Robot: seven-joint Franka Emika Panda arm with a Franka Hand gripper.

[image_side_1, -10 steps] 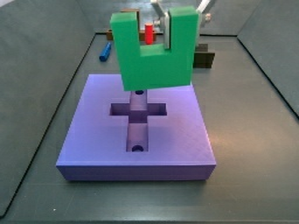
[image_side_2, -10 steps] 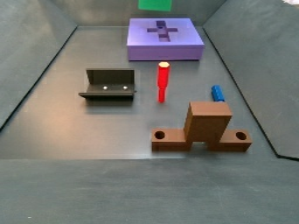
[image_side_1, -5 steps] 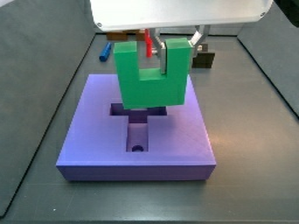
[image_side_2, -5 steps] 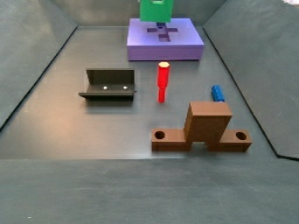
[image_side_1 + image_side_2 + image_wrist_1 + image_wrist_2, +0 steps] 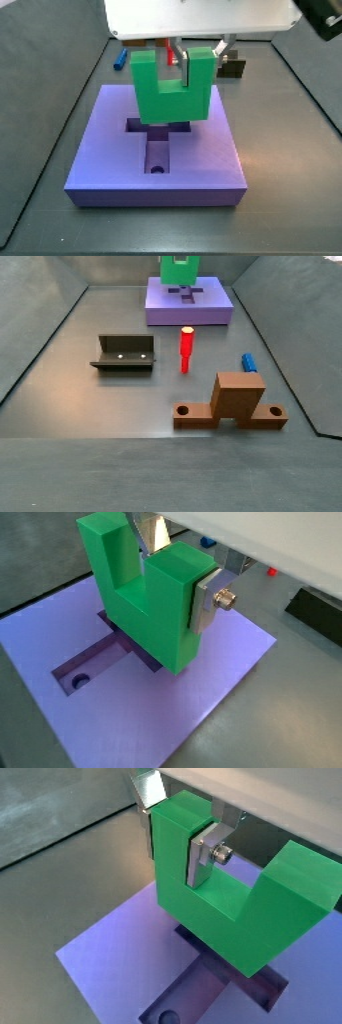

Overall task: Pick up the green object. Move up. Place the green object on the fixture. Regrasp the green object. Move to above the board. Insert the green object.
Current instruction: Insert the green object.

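The green object [image 5: 167,92], a bright green U-shaped piece, hangs prongs-up over the cross-shaped recess [image 5: 158,140] of the purple board [image 5: 201,165]. My gripper [image 5: 198,52] is shut on one prong; both wrist views show a silver finger plate [image 5: 206,602] [image 5: 201,856] pressed flat against it. The piece's base covers the far arm of the cross, and I cannot tell whether it touches the board [image 5: 201,707] [image 5: 114,958]. In a side view the green object [image 5: 179,268] sits at the top edge over the board [image 5: 214,311]. The fixture [image 5: 124,353] stands apart, with nothing on it.
A thin red post [image 5: 187,349] stands mid-floor, with a small blue peg [image 5: 249,362] to its right. An orange-brown block [image 5: 237,401] sits nearer the camera. Dark walls bound the floor. The board has a small round hole [image 5: 155,168] in the near arm of the cross.
Over the last second the gripper has come down with the green object toward the board's cross. Since half a second ago it has barely moved.
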